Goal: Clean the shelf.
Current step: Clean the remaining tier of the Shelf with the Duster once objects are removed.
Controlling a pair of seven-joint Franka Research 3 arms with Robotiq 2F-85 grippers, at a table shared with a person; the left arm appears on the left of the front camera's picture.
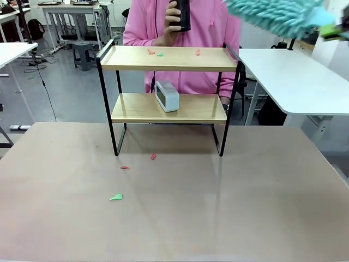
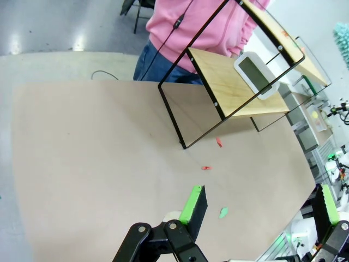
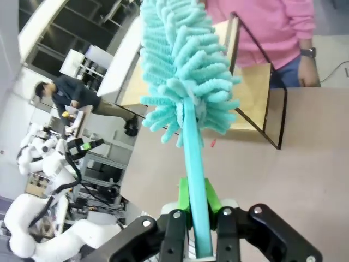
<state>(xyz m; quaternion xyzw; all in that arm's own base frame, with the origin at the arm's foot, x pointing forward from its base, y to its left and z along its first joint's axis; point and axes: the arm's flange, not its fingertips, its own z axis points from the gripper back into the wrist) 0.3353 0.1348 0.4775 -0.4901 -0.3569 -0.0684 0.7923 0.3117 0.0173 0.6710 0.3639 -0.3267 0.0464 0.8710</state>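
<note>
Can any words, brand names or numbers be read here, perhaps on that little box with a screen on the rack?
No text can be read anywhere.
The clock on the shelf: screen looks blank, no digits to make out.
The dark object held up behind the shelf: no legible label.
The duster: no print.

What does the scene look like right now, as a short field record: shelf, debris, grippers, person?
shelf: upright on the table
top board: three paper scraps, two red, one green
lower board: small clock
table: three more scraps in front of the shelf
right gripper: shut on the duster, held high
left gripper: open, empty, over the table
person: behind the shelf, hand holding a dark object
</note>
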